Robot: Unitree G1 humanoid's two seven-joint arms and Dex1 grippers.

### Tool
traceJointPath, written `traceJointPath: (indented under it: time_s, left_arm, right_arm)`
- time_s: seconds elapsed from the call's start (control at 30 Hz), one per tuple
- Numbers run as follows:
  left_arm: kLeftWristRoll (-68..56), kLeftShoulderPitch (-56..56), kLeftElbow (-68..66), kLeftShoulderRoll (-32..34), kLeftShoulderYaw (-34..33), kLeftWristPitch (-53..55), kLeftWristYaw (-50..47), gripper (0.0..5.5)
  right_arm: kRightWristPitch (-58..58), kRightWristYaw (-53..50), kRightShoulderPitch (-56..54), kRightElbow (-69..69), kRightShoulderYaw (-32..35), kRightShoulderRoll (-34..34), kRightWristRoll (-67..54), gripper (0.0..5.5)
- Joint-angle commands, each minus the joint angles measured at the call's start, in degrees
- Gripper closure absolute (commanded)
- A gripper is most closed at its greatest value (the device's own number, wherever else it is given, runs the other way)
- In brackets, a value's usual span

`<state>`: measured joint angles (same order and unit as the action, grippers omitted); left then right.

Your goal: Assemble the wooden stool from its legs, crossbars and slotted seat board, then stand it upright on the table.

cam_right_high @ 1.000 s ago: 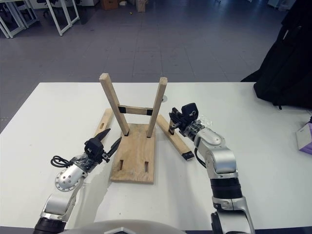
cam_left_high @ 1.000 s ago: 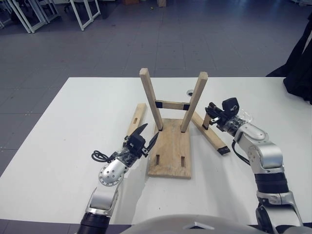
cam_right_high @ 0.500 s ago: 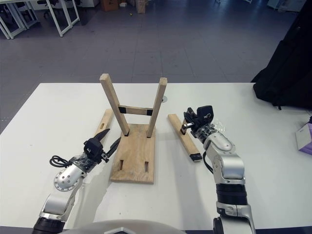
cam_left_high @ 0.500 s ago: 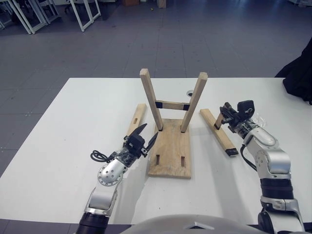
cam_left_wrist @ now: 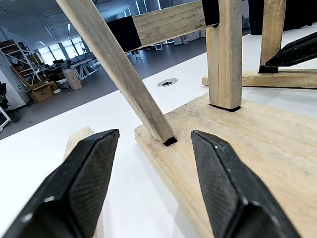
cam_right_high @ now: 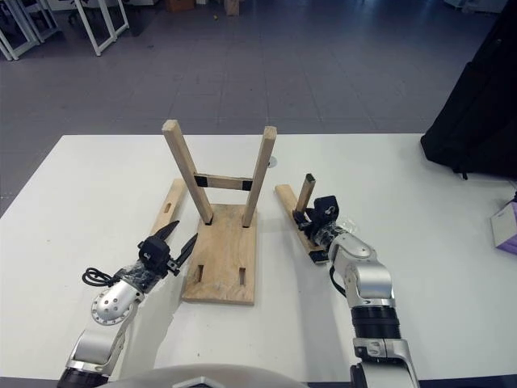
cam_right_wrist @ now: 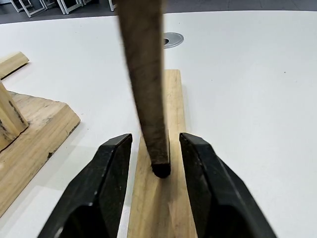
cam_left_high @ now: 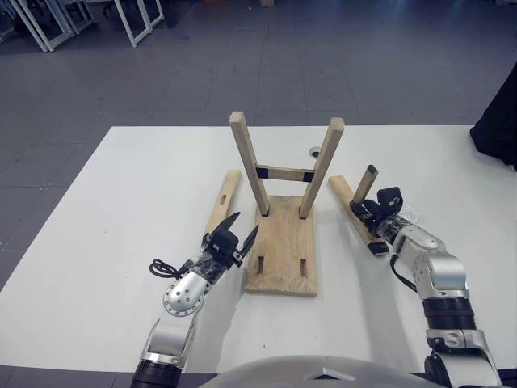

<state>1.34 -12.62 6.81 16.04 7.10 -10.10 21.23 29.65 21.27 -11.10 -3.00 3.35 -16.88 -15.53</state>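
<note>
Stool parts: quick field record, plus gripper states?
seat board: flat on table, near slots empty
fitted legs: two upright in board, joined by crossbar
left loose leg: flat, left of board
right loose leg: flat, right of board
second crossbar: upright on right loose leg
left gripper: open, beside board
right gripper: open, straddling second crossbar

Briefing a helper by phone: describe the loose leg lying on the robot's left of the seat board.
On the white table, find the seat board with two upright legs in it. The loose leg lies flat just left of that board. The right-hand leg has a short crossbar standing up from it; this one is bare.
</note>
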Motion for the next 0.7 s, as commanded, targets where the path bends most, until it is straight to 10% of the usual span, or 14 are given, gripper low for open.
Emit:
traceJointPath:
  time_s: [0.03,0.7]
  left_arm:
    - [-0.2,2.4,-1.5,0.6,0.0,-1.1,1.0,2.84]
    - [0.1,0.7,-1.8,0.0,0.3,-1.8,0.4,2.84]
  right_arm:
    - [-1.1,-1.7,-1.5,1.5,1.9,0.5,-0.2,3.17]
    - [4.2,-4.5,-13.5,10.8,5.0,-0.7,-1.5,3.17]
